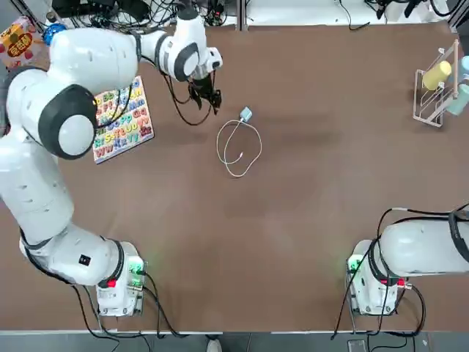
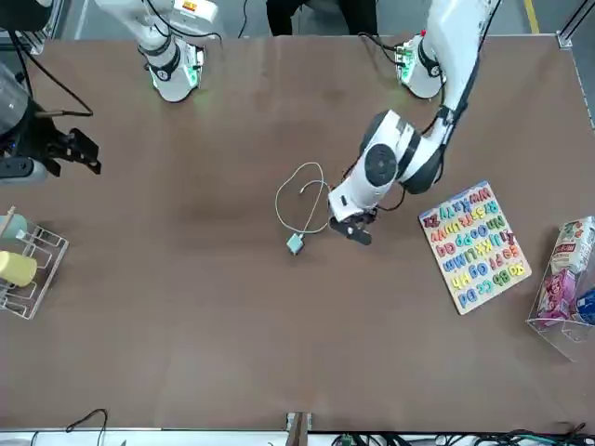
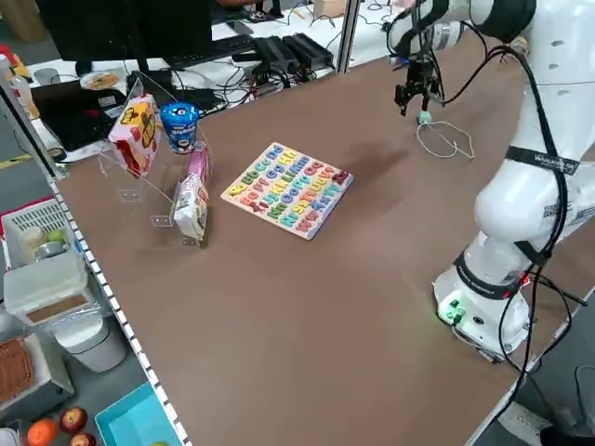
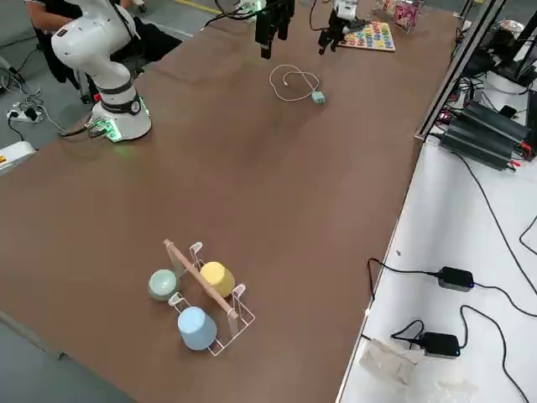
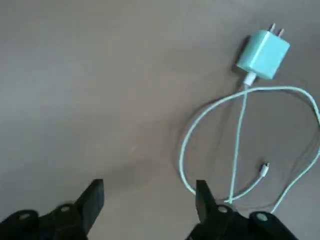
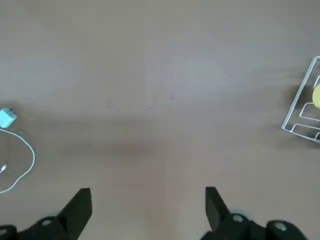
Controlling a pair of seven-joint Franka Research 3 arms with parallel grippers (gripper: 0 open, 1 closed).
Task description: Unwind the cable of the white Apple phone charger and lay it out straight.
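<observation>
Cable [image 1: 238,147] limp, light, looped; best gripped near charger [image 1: 245,114]. Left gripper [image 1: 205,95] jaws apart, empty; right gripper [image 2: 56,149] jaws wide, empty.

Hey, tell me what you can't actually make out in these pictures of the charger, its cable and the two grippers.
- Thin white cable: which strand lies on top where the loop crosses itself is too fine to tell, except in the left wrist view.
- Small pale bluish-white square charger block: nearly hidden in the left side view, beside the left gripper.
- Right gripper: in the top view, beyond the right edge.
</observation>
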